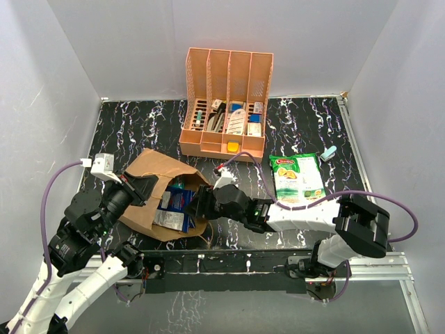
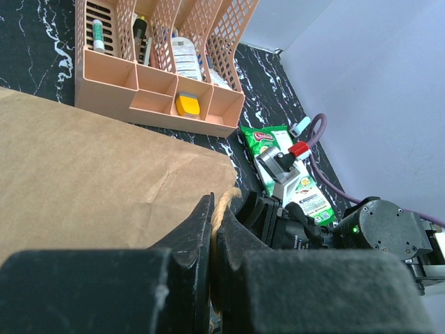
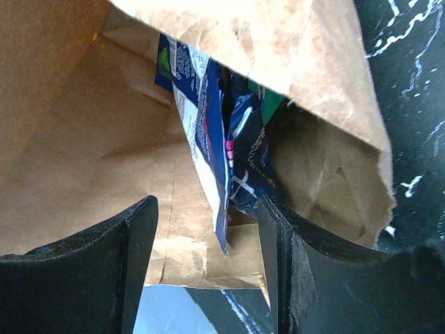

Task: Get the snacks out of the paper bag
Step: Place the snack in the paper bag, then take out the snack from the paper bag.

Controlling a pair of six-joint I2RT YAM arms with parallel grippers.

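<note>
While the paper bag (image 1: 149, 174), lying on its side at the near left of the tabletop (image 1: 139, 125), is being held by its cord handle (image 2: 224, 203) in the clamped jaws of the left gripper (image 2: 212, 209), the right gripper (image 3: 208, 205) is being presented at the bag's mouth, jaws apart either side of a blue snack packet (image 3: 201, 132). One green snack packet (image 1: 297, 177) is lying outside the bag, well apart. A grasp appears to be in hand. Next, the jaws need closing on the blue packet's edge before it is drawn out.
</note>
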